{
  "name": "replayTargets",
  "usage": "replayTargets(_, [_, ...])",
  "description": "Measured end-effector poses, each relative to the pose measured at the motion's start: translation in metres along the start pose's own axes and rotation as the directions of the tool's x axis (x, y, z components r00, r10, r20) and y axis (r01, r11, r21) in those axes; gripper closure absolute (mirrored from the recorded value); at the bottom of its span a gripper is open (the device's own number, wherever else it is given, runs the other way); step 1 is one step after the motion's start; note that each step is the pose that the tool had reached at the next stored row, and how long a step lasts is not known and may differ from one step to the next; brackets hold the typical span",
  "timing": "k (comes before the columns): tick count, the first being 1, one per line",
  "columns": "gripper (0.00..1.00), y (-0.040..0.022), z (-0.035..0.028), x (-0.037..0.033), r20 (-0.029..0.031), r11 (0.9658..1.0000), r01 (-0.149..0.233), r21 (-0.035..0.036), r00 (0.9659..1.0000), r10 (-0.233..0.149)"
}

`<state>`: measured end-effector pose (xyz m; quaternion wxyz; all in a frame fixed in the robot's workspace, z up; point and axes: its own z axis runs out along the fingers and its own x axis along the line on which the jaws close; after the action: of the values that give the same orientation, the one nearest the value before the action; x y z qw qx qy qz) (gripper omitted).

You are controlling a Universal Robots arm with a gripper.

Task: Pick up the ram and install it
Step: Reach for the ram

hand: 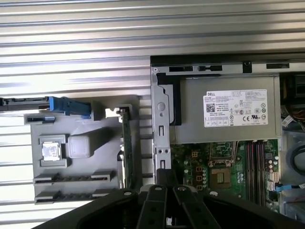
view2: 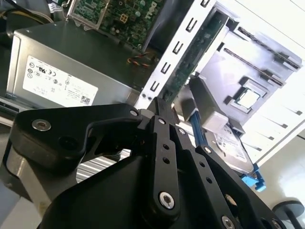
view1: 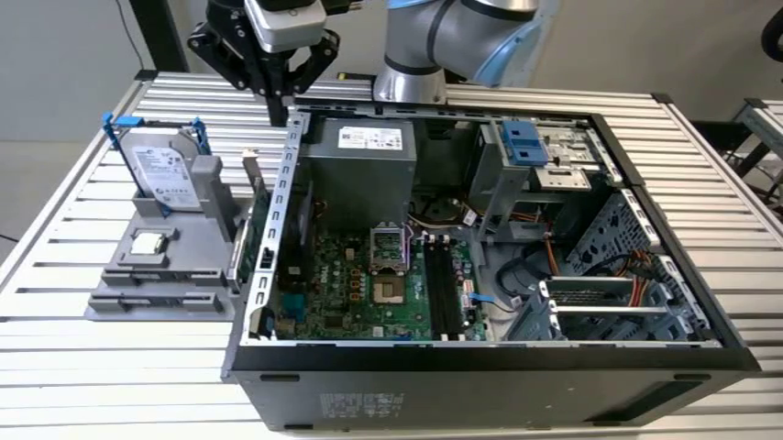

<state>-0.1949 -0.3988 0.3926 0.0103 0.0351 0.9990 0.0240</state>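
My pincer [view1: 281,108] is hanging clenched on nothing, over the side wall of the open computer case [view1: 490,371]. Near it, the ram [hand: 126,143] is standing on edge in the grey holder [hand: 76,167], just outside that wall. The holder is sitting on the slatted counter [view1: 73,367].

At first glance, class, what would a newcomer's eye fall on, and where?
The open computer case sits mid-table in the exterior view, its green motherboard exposed. The black gripper hangs over the case's rear corner at the exterior view's left. Outside the case on that side, a grey holder carries a blue-railed hard drive and the ram, standing on edge.
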Motion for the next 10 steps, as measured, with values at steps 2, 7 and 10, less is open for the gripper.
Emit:
replayTargets(2, [1.00,-0.0003,-0.0001,0.0036,0.0000,1.0000,0.000,0.0000,1.0000,0.000])
replayTargets(7, [1.00,-0.0011,-0.0004,0.0156,0.0000,1.0000,0.000,0.0000,1.0000,0.000])
replayTargets(10, [1.00,-0.0017,-0.0006,0.0245,-0.0001,1.0000,0.001,0.0000,1.0000,-0.001])
